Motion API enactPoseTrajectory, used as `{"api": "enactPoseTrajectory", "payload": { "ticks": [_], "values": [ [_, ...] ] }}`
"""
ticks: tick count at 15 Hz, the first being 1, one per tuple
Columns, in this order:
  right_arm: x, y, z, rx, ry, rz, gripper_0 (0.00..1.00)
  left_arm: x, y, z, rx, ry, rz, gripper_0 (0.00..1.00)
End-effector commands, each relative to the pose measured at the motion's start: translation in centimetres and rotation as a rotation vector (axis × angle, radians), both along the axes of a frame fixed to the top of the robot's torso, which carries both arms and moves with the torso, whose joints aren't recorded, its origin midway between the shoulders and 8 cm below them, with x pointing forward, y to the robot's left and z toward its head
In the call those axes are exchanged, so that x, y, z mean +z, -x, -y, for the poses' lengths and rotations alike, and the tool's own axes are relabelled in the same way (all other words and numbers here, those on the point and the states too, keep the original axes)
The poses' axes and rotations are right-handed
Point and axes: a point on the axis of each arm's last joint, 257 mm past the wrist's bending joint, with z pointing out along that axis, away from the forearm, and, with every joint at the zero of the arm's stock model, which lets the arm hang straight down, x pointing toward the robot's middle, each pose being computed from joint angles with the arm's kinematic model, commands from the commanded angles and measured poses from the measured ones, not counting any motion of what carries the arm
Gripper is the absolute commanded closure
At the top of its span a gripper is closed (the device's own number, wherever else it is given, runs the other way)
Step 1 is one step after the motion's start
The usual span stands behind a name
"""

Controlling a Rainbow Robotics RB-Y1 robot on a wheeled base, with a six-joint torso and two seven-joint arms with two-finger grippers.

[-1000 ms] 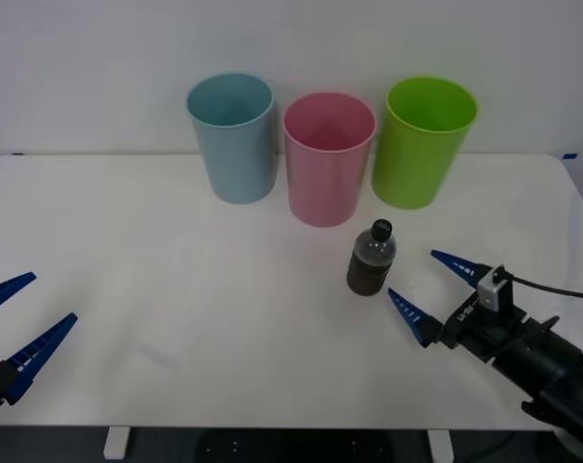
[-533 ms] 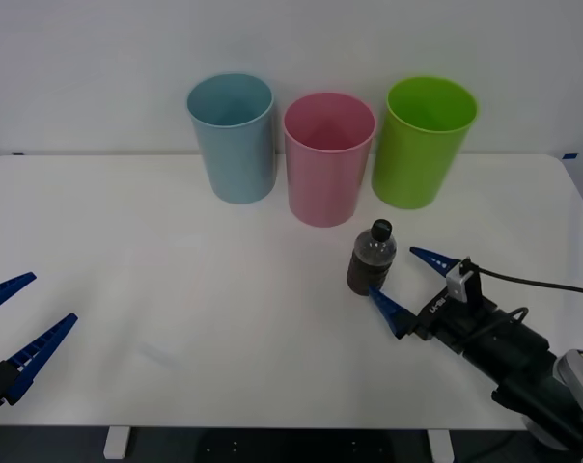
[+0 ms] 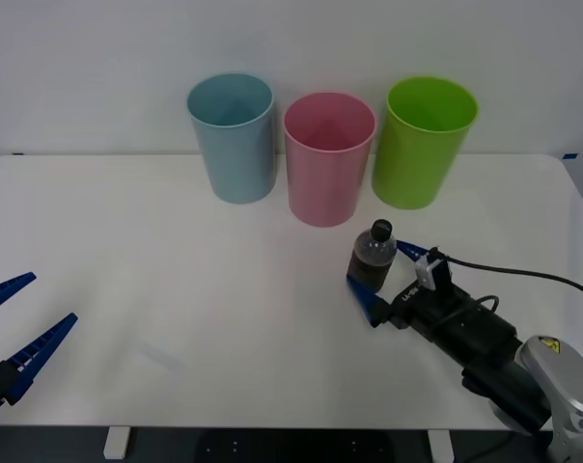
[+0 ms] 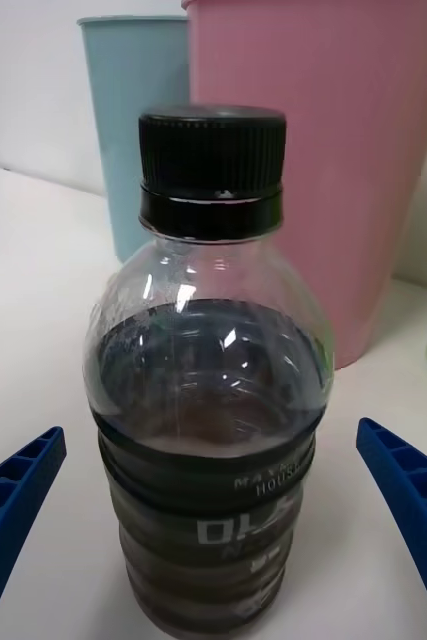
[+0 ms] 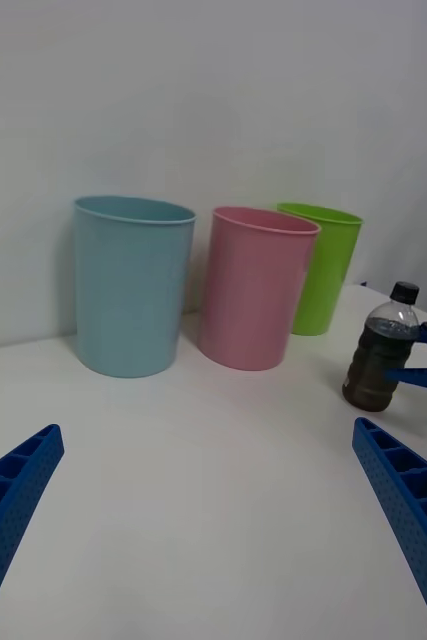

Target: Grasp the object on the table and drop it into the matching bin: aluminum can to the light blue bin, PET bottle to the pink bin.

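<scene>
The PET bottle [image 3: 374, 258], small with dark brown liquid and a black cap, stands upright on the white table [image 3: 176, 251] just in front of the pink bin [image 3: 328, 159]. My right gripper [image 3: 387, 274] is open, with one blue finger on each side of the bottle's lower body. In the right wrist view the bottle [image 4: 208, 400] stands between the spread fingertips [image 4: 23, 480], apart from both. The light blue bin [image 3: 232, 137] stands left of the pink one. My left gripper [image 3: 21, 323] waits open at the table's near left edge.
A lime green bin [image 3: 425, 143] stands right of the pink bin, close behind the bottle. The three bins line the table's far edge. From the left wrist view the bottle [image 5: 378, 360] shows right of the pink bin [image 5: 253, 290].
My right gripper has advanced to the left toward the bottle until its open fingers flank it. The bottle and the left arm have not moved.
</scene>
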Motion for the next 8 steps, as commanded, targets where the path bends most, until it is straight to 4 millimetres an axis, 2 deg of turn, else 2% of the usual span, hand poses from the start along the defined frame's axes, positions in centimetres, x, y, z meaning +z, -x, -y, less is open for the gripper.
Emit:
{"api": "enactPoseTrajectory", "payload": {
  "ticks": [1, 5, 8],
  "values": [
    [0.1, -0.5, -0.7, -0.010, 0.006, 0.003, 0.00, 0.0, 0.0, 0.0, 0.000, 0.000, 0.000, 0.00],
    [-0.6, -1.9, -1.6, 0.002, -0.002, -0.017, 0.00, 0.0, 0.0, 0.0, 0.000, 0.000, 0.000, 0.00],
    [-0.6, -2.0, -1.6, -0.003, -0.005, -0.016, 0.00, 0.0, 0.0, 0.0, 0.000, 0.000, 0.000, 0.00]
  ]
}}
